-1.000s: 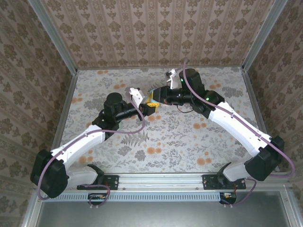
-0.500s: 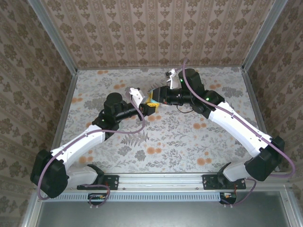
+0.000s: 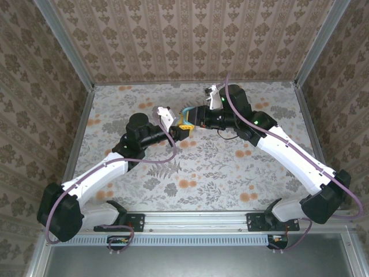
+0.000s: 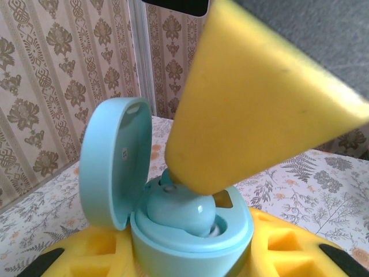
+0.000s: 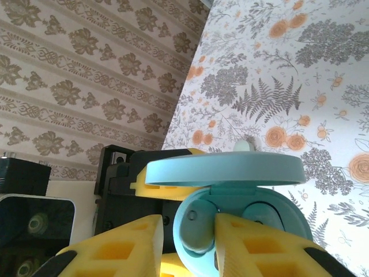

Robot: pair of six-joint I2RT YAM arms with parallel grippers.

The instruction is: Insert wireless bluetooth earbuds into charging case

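The right claw (image 3: 195, 115) has drawn back a little toward 3 o'clock from the left claw (image 3: 184, 130) over the last second, opening a gap in which a sliver of teal lid shows in the overhead view. The left claw is closed on the charging case (image 4: 190, 247), its yellow pads (image 4: 86, 254) cradling the base clear of the floral table (image 3: 230, 167), a little toward 12 o'clock from the table's middle. In the left wrist view the lid stands open at 9 o'clock of the base. One yellow finger (image 4: 253, 115) of the right claw comes down from 1 o'clock onto a rounded teal earbud (image 4: 181, 210) with a whitish tip, lying in the well. From the right wrist the same bud (image 5: 196, 231) lies between that claw's two pads. They have let go of it. The retreat suggests this bud is about seated and the claw is leaving. Whether the neighbouring well is filled is hidden. The finger over the well stands in the way of closing the lid, and the raised lid crowds any approach from 9 o'clock. Patterned walls (image 3: 190, 40) and metal frame posts (image 3: 66, 46) ring the table, well apart from the work.
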